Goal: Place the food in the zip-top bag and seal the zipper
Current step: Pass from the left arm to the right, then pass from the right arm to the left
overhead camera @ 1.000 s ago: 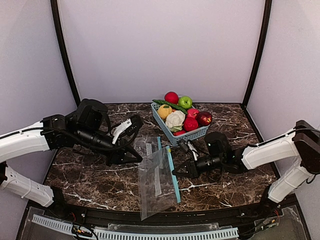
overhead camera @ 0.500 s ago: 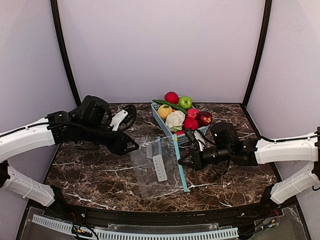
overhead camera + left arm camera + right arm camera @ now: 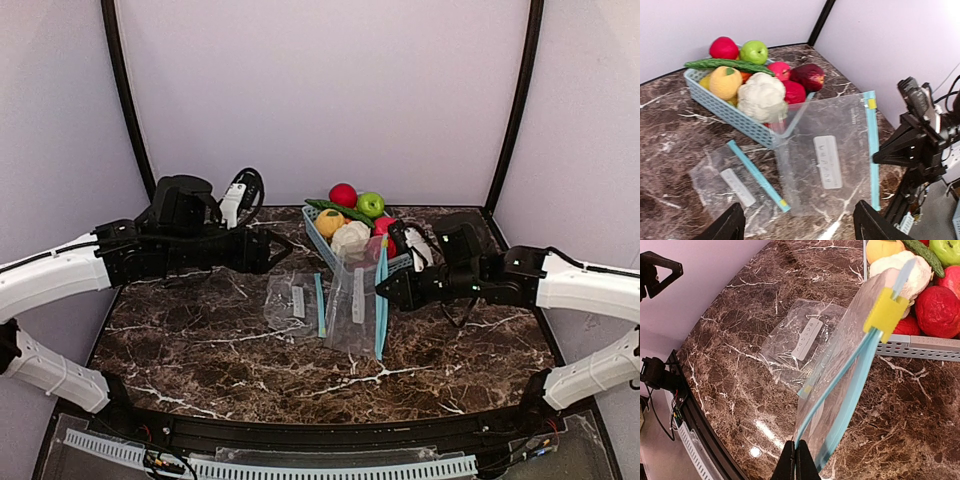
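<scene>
Seen from overhead, the right tool (image 3: 796, 456), right of centre, is clamped on the blue zipper edge of a clear zip-top bag (image 3: 352, 305), which is held upright mid-frame above the marble tabletop (image 3: 200, 340). A second bag (image 3: 290, 300) lies flat just left of it. The left tool (image 3: 800, 215) hovers left of centre, fingers spread and empty. Just behind the upright bag, at upper centre, the food (image 3: 762, 95) fills a blue basket (image 3: 725, 114).
</scene>
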Tool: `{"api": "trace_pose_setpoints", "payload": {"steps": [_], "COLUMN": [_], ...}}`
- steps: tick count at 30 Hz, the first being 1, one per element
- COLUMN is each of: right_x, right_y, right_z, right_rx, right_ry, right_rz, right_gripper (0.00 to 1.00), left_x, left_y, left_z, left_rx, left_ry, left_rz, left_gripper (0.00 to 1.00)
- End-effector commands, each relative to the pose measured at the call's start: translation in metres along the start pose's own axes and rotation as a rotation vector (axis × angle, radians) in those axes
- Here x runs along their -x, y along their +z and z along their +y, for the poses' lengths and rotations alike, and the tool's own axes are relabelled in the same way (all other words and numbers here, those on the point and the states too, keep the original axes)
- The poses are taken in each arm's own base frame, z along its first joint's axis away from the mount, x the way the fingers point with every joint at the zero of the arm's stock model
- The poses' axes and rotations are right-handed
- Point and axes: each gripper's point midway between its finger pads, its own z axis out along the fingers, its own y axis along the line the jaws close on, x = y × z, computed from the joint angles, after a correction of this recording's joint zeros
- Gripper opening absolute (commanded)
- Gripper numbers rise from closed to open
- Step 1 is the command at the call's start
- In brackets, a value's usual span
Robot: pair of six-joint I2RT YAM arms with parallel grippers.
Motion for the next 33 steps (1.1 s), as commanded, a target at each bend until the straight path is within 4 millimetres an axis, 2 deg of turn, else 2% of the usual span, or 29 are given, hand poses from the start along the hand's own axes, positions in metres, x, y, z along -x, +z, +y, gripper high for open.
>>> {"api": "trace_pose_setpoints", "payload": {"steps": [1,5,9,20,27,31,33], "right_x": [0.007,0.003,-0.002,-0.004,-0.004,-0.006,-0.006], "right_y": [0.011,0.026,0.037,0.046,0.047,0.048,0.048], "right_z": [0.007,0.019,0.027,0.035,0.037,0.036,0.036], "right_rx": [0.023,0.049,0.050,0.050,0.051,0.048,0.047], "right_ry": [-0.008,-0.026,-0.043,-0.063,-0.073,-0.075,-0.075], "right_rz": [-0.017,-0.007,0.009,0.019,0.022,0.024,0.026], "right_gripper": [0.00,0.00,0.00,0.00,0.00,0.00,0.00], "left_x": [-0.013,-0.014,-0.019,-0.049,-0.057,-0.061,-0.063], "left_y": [0.036,0.059,0.076,0.104,0.116,0.120,0.121], "left_z": [-0.047,-0.071,-0.078,-0.075,-0.075,-0.072,-0.068], "left_rx": [-0.195,-0.305,-0.326,-0.303,-0.298,-0.275,-0.257], "left_ry": [-0.116,-0.200,-0.238,-0.278,-0.283,-0.278,-0.274], "left_rz": [0.019,0.016,0.035,0.123,0.154,0.166,0.173], "left_gripper": [0.75,0.75,0.75,0.75,0.75,0.66,0.65]}}
